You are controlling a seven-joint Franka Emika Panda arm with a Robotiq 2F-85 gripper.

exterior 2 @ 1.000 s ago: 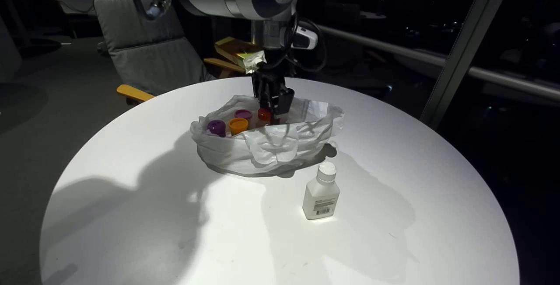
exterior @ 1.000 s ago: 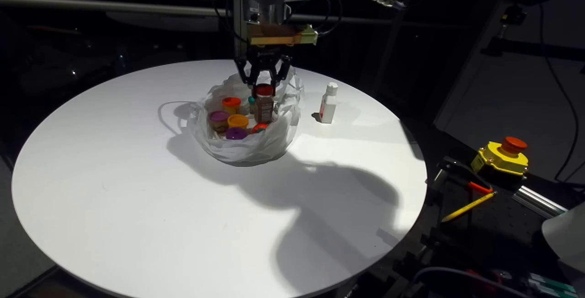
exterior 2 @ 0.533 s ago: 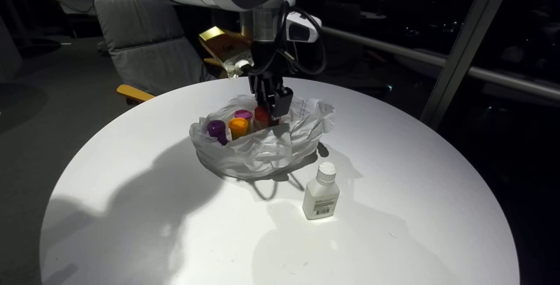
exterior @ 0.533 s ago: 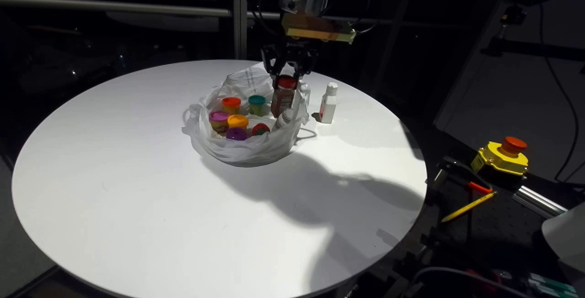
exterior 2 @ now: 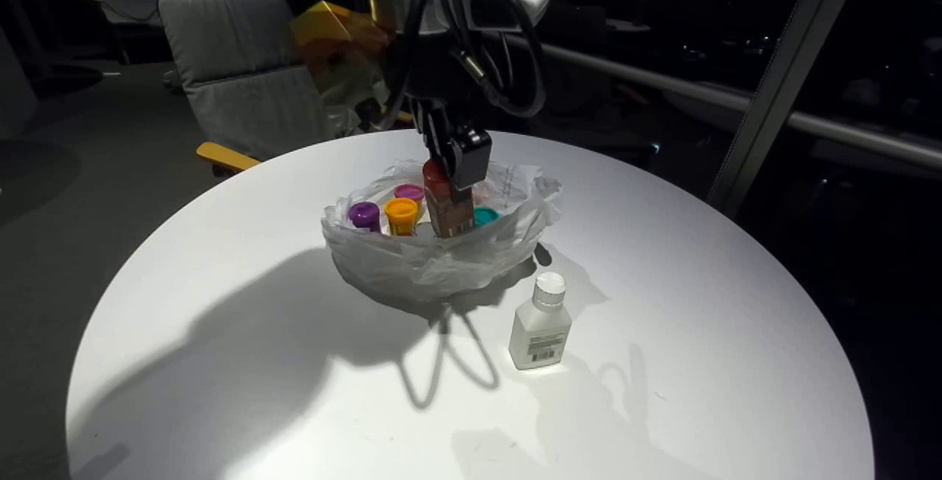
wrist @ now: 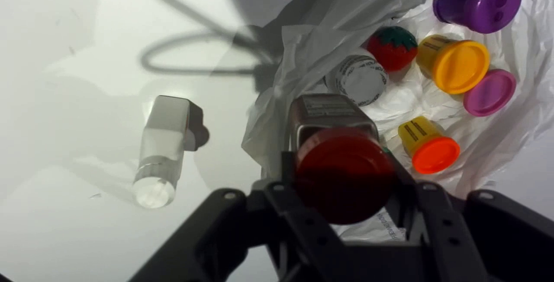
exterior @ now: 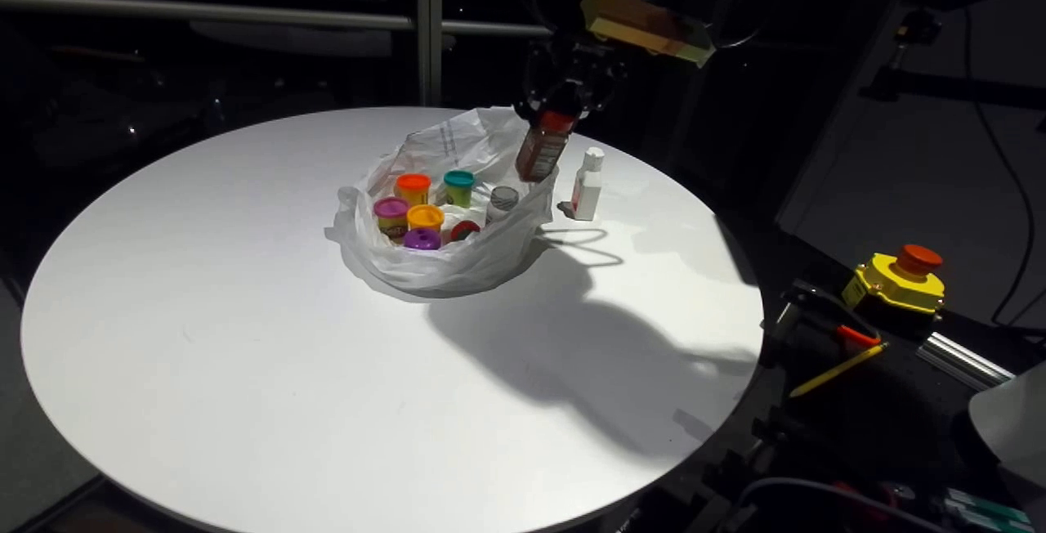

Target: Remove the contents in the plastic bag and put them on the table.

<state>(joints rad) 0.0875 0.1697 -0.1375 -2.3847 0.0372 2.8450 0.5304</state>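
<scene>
White table; red-capped brown bottle gripped in hand, slanting below.

Held in the black pincer, the square-sided brown bottle with a round red cap looks smooth and shiny. Beneath the pincer, the crinkled clear-whitish bag is thin plastic, and the round purple pot in it glossy plastic. Beside the pincer, the angular white bottle looks like smooth plastic on the smooth round white desk; beyond, the grey chair shows matt cloth.
</scene>
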